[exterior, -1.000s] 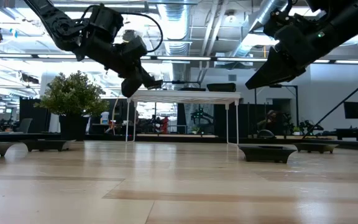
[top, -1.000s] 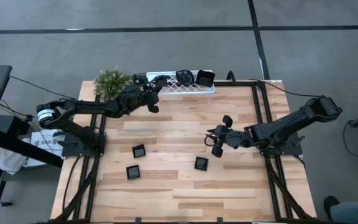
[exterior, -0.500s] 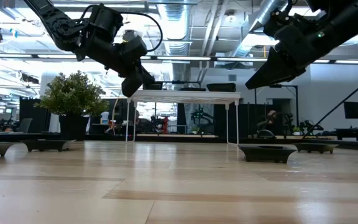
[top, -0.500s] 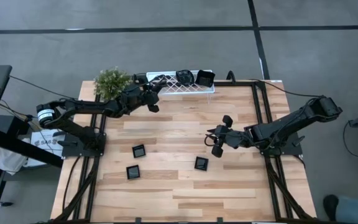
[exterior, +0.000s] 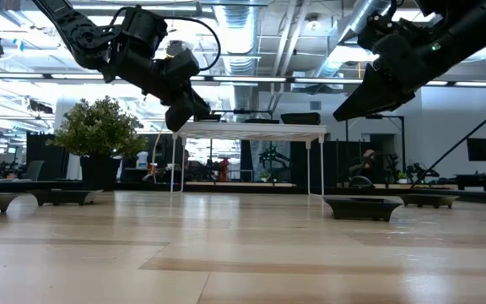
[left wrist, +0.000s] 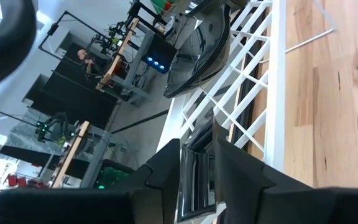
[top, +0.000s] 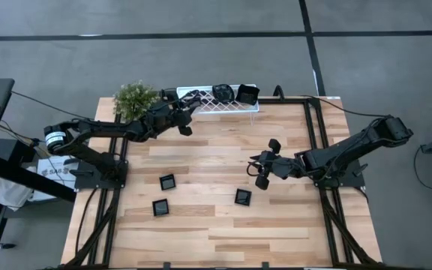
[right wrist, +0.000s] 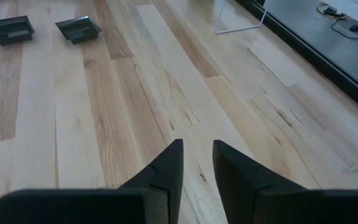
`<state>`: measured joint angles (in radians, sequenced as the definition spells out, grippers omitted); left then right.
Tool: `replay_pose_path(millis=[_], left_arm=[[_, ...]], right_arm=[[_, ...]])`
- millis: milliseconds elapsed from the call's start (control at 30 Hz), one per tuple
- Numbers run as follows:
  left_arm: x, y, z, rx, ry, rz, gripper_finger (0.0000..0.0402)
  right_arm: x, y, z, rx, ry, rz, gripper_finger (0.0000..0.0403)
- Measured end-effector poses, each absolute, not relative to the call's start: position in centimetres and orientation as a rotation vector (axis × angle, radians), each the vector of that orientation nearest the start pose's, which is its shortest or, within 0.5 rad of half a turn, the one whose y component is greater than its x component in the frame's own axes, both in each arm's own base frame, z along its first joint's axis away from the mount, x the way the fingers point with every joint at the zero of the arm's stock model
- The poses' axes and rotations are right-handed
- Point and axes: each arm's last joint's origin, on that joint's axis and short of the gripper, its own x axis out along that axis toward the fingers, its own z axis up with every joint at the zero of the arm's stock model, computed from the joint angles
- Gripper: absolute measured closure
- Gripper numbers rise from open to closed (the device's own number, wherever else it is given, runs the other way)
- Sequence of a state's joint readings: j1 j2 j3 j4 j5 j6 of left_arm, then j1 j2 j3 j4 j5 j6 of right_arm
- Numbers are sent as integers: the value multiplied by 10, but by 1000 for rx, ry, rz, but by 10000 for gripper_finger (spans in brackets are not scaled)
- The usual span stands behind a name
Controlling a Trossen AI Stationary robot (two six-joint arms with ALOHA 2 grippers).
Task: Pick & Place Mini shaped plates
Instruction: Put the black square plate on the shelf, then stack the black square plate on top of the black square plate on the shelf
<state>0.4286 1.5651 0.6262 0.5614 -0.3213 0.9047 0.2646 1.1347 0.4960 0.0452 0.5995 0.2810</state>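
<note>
Reaching over the far edge of the tabletop (top: 276, 225), my left gripper (top: 190, 106) hangs at the white lattice rack (top: 214, 106), beside a small potted plant (top: 135, 99). Its fingers (left wrist: 166, 168) stand slightly parted on either side of a glossy black mini plate (left wrist: 196, 180) that lies on the rack's bars; whether the pads touch its rim I cannot tell. Farther along the rack, the left wrist view shows another dark plate (left wrist: 199, 53) with a rounded rim. From above, two more black plates sit on the rack, a wavy-rimmed plate (top: 221, 93) and a squarish plate (top: 247, 95) at its right end.

My right gripper (top: 261, 171) hovers above the middle of the tabletop, well apart from the rack. Its fingers (right wrist: 166, 168) are a little apart and hold nothing, with only bare wood showing between them.

Four plates rest on the wood: one square plate (top: 168, 182) left of centre, a second square plate (top: 160, 207) just nearer the front edge, a third square plate (top: 243, 196) near my right gripper, and a fourth plate under my right arm. In the low view, the rack stands on thin white legs (exterior: 309, 167) at the far side.
</note>
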Motion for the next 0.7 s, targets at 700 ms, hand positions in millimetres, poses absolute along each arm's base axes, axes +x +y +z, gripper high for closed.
replay_pose_path(millis=[700], left_arm=[[263, 144, 172, 584, 638, 691, 258]], right_arm=[[214, 41, 194, 22, 490, -396, 321]])
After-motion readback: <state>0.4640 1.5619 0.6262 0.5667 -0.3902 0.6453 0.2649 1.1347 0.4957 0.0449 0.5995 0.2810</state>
